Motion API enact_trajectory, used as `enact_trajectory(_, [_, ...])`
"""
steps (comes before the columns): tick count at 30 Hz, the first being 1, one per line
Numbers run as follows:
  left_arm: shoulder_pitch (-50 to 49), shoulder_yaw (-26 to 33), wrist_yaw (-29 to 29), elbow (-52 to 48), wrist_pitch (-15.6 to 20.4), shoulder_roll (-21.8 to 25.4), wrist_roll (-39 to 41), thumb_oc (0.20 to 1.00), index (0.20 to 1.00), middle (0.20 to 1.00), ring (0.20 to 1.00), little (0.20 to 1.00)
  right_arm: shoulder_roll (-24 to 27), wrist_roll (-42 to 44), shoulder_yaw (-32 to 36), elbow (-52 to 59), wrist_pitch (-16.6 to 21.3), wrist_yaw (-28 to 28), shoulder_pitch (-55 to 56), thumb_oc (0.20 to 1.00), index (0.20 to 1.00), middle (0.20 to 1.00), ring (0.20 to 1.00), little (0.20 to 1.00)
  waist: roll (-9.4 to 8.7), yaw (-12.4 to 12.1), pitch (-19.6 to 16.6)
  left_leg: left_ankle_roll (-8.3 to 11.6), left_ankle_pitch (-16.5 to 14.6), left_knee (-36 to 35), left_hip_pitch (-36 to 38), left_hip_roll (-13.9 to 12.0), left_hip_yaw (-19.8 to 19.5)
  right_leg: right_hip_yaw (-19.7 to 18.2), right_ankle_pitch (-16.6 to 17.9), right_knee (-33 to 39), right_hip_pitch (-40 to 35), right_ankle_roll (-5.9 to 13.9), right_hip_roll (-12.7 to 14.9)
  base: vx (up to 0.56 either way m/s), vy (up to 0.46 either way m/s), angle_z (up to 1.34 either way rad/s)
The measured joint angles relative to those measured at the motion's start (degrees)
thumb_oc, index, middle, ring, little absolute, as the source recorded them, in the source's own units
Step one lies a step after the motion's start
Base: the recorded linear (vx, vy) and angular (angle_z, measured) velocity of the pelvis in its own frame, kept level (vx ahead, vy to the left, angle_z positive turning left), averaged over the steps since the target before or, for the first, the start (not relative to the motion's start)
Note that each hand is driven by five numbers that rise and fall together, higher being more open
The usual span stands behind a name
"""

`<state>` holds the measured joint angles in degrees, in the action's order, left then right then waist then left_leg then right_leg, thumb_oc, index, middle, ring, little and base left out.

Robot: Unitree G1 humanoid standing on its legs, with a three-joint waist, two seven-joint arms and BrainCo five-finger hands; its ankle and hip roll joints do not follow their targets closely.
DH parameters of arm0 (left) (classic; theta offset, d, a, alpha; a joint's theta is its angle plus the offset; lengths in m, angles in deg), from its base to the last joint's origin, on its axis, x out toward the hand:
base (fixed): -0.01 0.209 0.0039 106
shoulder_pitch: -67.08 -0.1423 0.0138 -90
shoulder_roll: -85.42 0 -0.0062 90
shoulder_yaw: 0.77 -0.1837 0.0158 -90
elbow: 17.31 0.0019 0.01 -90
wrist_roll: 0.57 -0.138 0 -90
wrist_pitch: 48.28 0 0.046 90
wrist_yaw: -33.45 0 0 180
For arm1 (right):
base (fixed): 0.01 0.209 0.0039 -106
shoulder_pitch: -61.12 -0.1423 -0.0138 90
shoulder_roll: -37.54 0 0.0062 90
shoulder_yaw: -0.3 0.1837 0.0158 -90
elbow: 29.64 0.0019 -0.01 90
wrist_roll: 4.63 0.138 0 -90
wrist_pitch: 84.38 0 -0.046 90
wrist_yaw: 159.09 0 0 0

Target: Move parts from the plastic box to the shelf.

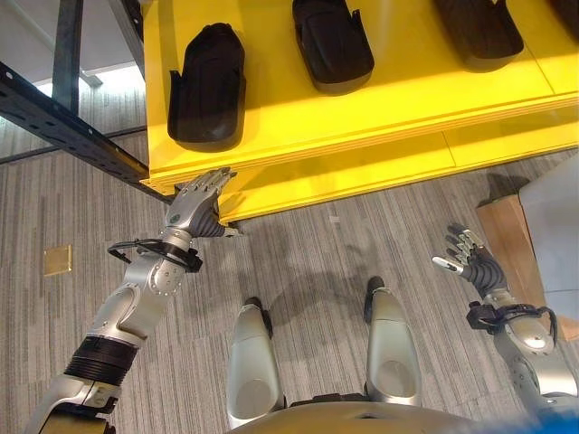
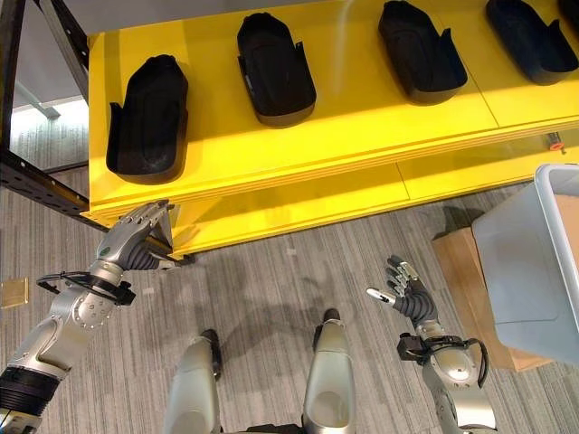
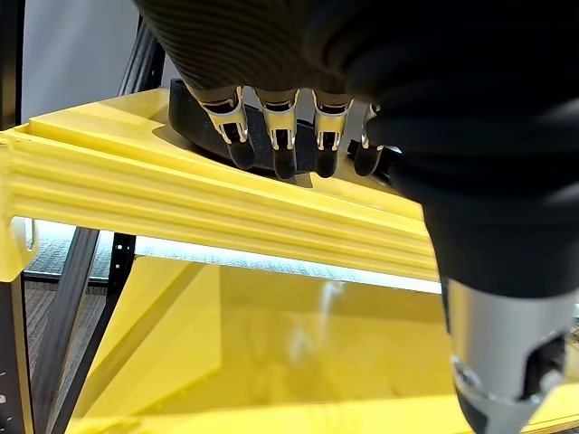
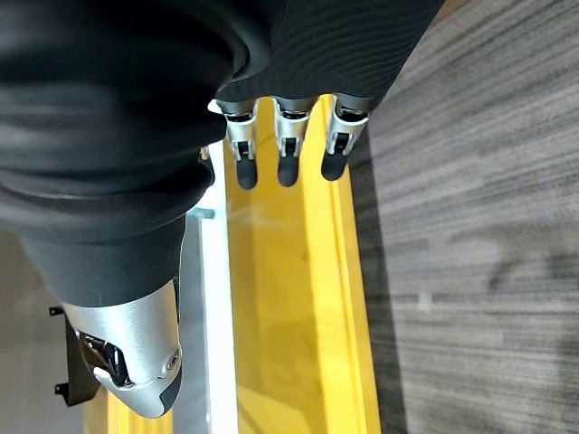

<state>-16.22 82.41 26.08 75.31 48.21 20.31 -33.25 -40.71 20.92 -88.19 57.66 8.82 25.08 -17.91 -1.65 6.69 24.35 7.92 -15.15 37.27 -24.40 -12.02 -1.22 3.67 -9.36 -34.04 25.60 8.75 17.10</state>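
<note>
1. Nearest the head camera, the left hand (image 1: 201, 206) is seen raised at the front corner of the yellow shelf (image 2: 298, 149), fingers relaxed and nearly straight, with nothing held; its fingertips (image 3: 283, 161) hang just over the shelf's ribbed front edge.
2. Lower down, the right hand (image 2: 409, 291) is held over the grey carpet (image 1: 308, 253), well apart from the shelf, fingers loosely spread and empty.
3. At least five black moulded parts (image 2: 274, 65) are counted lying in a row on the top deck, each an elongated, shoe-like shell with a matt finish; the leftmost part (image 1: 207, 84) lies nearest the left hand.
4. A translucent grey plastic box (image 2: 534, 262) is noted to the robot's right, resting on a brown cardboard box (image 2: 463, 271). Its contents cannot be made out.
5. The step in hand is judged to be the interval between placements: both hands are free and no part is being carried.
6. The next move is judged to call for a turn toward the box and a reach into it for another part.
7. A dark perforated steel upright (image 1: 68, 127) is seen flanking the shelf; the deck appears smooth, glossy plastic.
</note>
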Motion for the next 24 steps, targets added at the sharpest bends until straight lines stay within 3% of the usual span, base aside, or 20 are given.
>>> enact_trajectory(24, [8.0, 0.0, -0.18, 5.09, -2.07, 0.05, 0.31, 1.0, 1.0, 1.0, 1.0, 1.0, 0.0, -2.17, 0.0, 0.02, -0.46, 0.28, -0.06, 1.0, 1.0, 1.0, 1.0, 1.0, -0.03, 0.38, -0.02, -0.46, -1.79, 3.0, -0.63, -0.04, 0.71, -1.41, 0.21, -0.34, 0.55, 0.35, 0.0, 0.0, 0.004, -0.01])
